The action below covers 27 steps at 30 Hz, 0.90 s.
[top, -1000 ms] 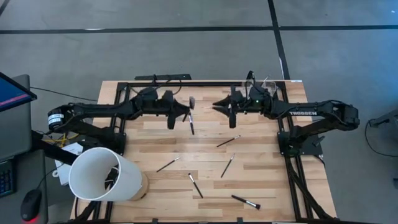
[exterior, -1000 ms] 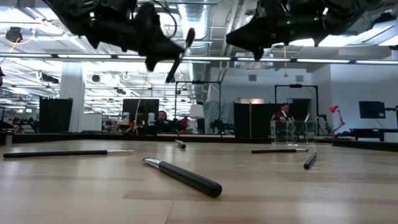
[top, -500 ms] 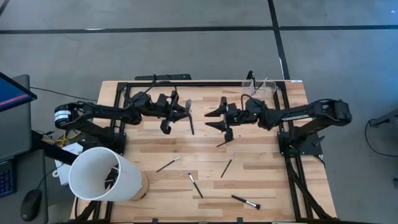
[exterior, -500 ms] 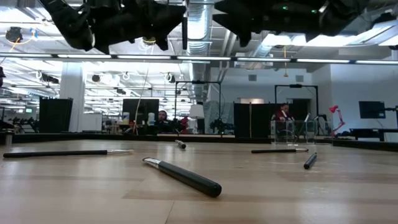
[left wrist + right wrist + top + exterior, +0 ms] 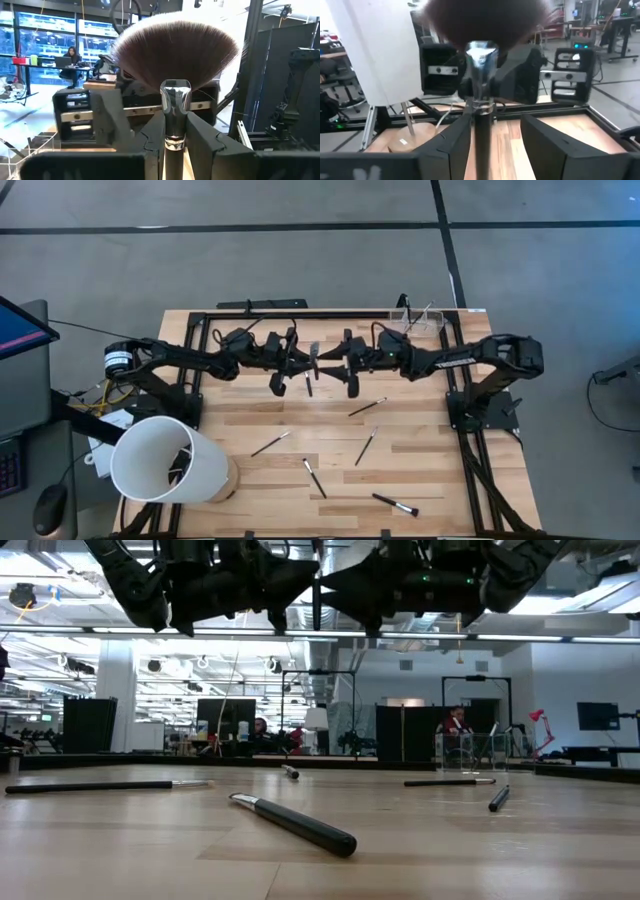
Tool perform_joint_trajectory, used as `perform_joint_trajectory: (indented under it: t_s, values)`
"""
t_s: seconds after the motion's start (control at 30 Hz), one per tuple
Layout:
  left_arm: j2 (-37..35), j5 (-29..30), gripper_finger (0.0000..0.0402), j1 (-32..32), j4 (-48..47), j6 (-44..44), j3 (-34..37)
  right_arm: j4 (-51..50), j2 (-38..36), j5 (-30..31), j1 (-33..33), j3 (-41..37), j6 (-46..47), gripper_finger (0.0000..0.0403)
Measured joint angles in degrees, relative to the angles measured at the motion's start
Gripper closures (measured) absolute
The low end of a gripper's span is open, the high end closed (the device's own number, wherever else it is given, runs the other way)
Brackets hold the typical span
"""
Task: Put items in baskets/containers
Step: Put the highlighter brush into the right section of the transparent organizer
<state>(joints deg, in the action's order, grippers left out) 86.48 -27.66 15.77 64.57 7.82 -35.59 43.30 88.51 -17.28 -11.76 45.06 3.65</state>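
Handover of the fan-headed brush (image 5: pixel 310 368) is underway above the far middle of the tabletop (image 5: pixel 420 470) — in my judgement the right pincer (image 5: pixel 349 366) should close squarely on the handle before the left pincer (image 5: pixel 286 366) lets go. Both arms reach level toward each other, fingertips almost meeting. Left pincer is narrow, clamping the handle; right pincer stands wide around it, while the clear holder (image 5: pixel 420 320) waits at the far right corner.

I count six brushes (image 5: pixel 366 406) loose on the table (image 5: pixel 420 470); one fan brush (image 5: pixel 311 367) aloft; one clear holder (image 5: pixel 420 322); one white tub (image 5: pixel 165 460); two arms.
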Motion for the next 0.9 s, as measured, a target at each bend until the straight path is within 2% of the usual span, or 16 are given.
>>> perform_joint_trajectory:
  t_s: [0.23, 0.4, 0.9]
  values:
    - [0.0, 0.1, 0.0345, 0.1, 0.7, -1.4, 0.0, 0.0, 0.0, -1.0, -0.8, 0.0, 0.9, 0.0254]
    - [0.0, 1.3, 0.0345, 0.1, 1.2, -1.6, 0.0, 0.9, 0.0, -6.1, -0.8, 0.2, 1.0, 0.0257]
    - [0.5, 4.4, 0.0345, -1.4, 3.7, -1.6, -1.2, 0.9, 0.0, -6.3, -0.8, 1.2, 1.0, 0.0253]
